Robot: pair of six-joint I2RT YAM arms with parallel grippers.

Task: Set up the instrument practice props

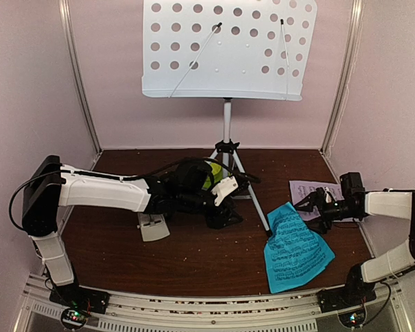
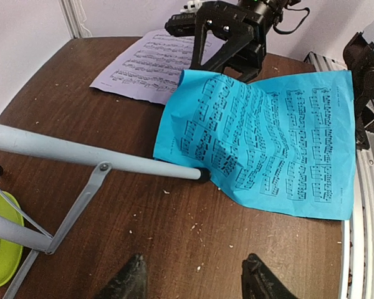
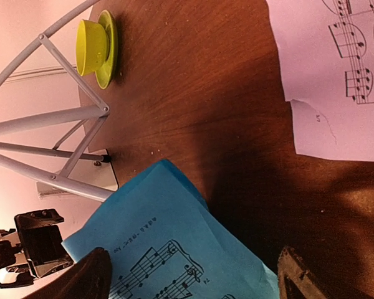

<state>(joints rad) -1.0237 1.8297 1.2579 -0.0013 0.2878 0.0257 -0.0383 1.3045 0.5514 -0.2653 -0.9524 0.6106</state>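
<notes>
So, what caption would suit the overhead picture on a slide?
Blue music sheet and pink sheet lie on the table beside the perforated music stand.

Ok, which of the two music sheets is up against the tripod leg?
The blue sheet: its rumpled edge meets the foot of the tripod leg. The pale pink sheet lies flat farther back, clear of the leg.

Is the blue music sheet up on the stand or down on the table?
Down on the table. The blue music sheet lies rumpled beside a tripod leg; the music stand holds no paper.
</notes>
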